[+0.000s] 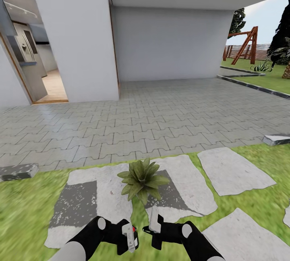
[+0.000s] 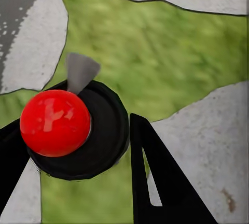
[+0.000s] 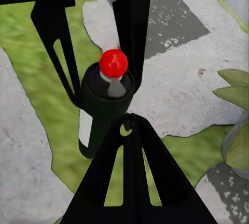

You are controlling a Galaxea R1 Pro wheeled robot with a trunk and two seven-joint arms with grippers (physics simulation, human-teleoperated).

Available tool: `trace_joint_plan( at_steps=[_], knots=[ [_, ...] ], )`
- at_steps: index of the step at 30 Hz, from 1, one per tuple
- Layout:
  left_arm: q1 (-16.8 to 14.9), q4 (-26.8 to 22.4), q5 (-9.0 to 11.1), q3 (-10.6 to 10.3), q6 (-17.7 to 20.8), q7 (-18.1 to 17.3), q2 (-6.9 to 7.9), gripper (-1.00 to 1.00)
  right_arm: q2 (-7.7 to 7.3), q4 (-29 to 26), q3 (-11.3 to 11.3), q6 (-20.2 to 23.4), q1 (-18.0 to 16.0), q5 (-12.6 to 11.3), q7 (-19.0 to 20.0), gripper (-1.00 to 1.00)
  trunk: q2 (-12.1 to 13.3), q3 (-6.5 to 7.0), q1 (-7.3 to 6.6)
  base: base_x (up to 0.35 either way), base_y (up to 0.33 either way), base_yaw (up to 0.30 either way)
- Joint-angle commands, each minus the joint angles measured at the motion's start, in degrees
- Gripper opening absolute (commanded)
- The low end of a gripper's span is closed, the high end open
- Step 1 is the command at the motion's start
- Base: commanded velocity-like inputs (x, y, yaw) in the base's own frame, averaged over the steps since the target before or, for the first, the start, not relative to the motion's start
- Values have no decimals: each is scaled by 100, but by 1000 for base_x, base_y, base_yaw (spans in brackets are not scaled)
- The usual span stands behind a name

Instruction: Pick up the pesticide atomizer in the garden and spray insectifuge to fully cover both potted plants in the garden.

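At the lower edge of the head view, both arms reach forward over the lawn (image 1: 24, 208) and its pale stepping stones (image 1: 235, 170). On the left, the left gripper (image 1: 128, 240) is clamped on the pesticide atomizer (image 1: 129, 239), a dark cylindrical can held upright; in the left wrist view its black fingers (image 2: 155, 182) sit against either side of the can's round black top (image 2: 104, 130), which carries a red ball-shaped button (image 2: 54, 123) and a small grey nozzle (image 2: 79, 71). The right wrist view shows the same can (image 3: 106, 110) standing between those fingers. Just to the right, the right gripper (image 1: 154, 222) hangs beside the can with nothing visible between its fingers; whether its jaws are spread or closed cannot be told from these views. Directly ahead of both grippers, one potted plant (image 1: 141, 179), a low rosette of pointed green leaves, sits among the stepping stones, near the can but apart from it. Beyond it lies grey block paving (image 1: 161, 120) before a white house wall (image 1: 169, 43). At far right, a wooden swing frame (image 1: 245, 45) stands on grass near a slatted fence (image 1: 257, 51).
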Motion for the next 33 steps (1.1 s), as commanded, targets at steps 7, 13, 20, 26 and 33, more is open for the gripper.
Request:
trace_joint_plan(
  at_steps=[7, 13, 20, 26, 33],
  knots=[
    [3, -1, -49, 52, -110, -69, -58, -100, 9, -6, -48, -23, -3, 36, 37, -100, -2, -6, -1, 0, 0, 0],
    [20, 49, -42, 51, -241, -93, -61, -100, 9, -6, -48, -21, -3, 36, 37, -100, -2, -6, -1, 0, 0, 0],
    [18, 63, -38, 49, -250, -95, -94, -100, 9, -6, -48, -21, -3, 36, 37, -100, -2, -6, -1, 0, 0, 0],
    [12, 63, -33, 49, -249, -95, -143, -100, 9, -6, -48, -21, -3, 36, 37, -100, -2, -6, -1, 0, 0, 0],
    [6, 63, -33, 49, -250, -95, -179, -100, 9, -6, -48, -22, -3, 36, 37, -100, -2, -6, -1, 0, 0, 0]
  ],
)
